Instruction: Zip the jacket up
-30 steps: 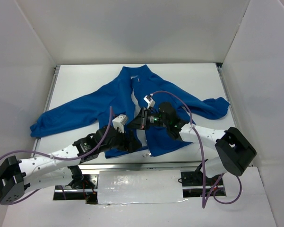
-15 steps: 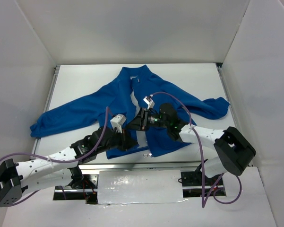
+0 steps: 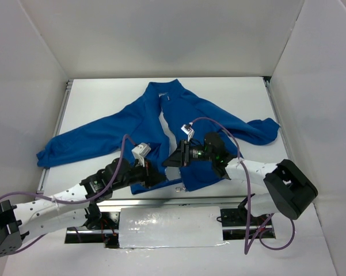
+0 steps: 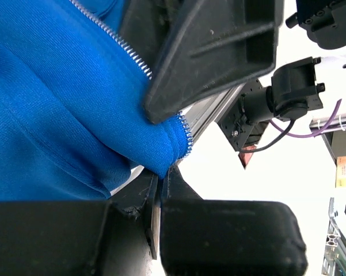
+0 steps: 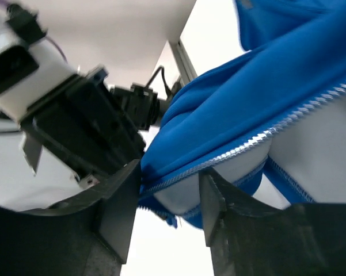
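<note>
The white desk point(image 3: 236, 98) is carrying a blue jacket point(image 3: 135, 121), lying spread open across its middle, sleeves stretching toward the left and right edges.

Royal-blue jacket point(image 3: 201, 112), silver-white zipper teeth point(image 5: 299, 115) (the table point(image 3: 103, 98) beneath is plain white).

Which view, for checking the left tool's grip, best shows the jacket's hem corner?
Left wrist: the hem corner, zipper teeth ending there, sits pinched in the left tool. Right wrist shows only zipper teeth between the right tool's open fingers; from above, arms crowd it.
</note>
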`<state>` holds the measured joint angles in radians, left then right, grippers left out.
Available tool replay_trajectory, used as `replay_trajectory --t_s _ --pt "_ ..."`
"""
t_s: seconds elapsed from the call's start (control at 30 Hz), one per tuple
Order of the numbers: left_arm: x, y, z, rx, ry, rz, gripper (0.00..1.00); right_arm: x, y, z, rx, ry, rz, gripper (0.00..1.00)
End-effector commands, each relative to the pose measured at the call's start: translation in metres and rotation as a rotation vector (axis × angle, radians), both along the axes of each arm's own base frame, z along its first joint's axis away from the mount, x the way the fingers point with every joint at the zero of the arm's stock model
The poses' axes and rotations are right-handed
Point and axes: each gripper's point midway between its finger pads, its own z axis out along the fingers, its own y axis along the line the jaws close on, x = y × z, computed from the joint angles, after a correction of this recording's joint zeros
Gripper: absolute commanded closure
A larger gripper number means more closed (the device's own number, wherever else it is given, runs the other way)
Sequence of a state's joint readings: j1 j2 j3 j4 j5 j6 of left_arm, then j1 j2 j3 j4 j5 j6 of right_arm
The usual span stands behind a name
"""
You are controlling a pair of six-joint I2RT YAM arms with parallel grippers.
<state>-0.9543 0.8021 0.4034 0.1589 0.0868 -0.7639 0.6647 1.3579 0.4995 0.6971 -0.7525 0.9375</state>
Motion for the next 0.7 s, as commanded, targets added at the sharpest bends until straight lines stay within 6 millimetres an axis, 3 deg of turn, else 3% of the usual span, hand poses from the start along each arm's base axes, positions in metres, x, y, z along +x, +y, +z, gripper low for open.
replay_trajectory --t_s 0.0,0.2,0.4,0.5,0.57,0.67 --pt "0.0 -0.011 0.025 -0.077 -0.057 -0.041 1.0 -0.012 -0.003 0.02 0.064 -0.145 0.065 0.52" --pt "0.005 -0.012 0.023 -0.051 -0.043 -0.028 1.0 -0.017 -0.003 0.019 0.071 -0.139 0.094 0.58" --pt "0.007 -0.015 0.018 -0.023 -0.036 -0.036 1.0 -0.025 -0.004 0.026 0.092 -0.122 0.121 0.41" --pt "0.009 -0.017 0.017 -0.019 -0.033 -0.035 1.0 -0.027 -0.002 0.02 0.068 -0.111 0.122 0.41" --pt "0.01 -0.019 0.02 -0.023 -0.039 -0.032 1.0 -0.024 -0.002 0.012 0.042 -0.095 0.095 0.43" --pt "0.014 -0.021 0.022 -0.019 -0.038 -0.025 1.0 -0.023 0.0 0.005 0.022 -0.088 0.069 0.62"
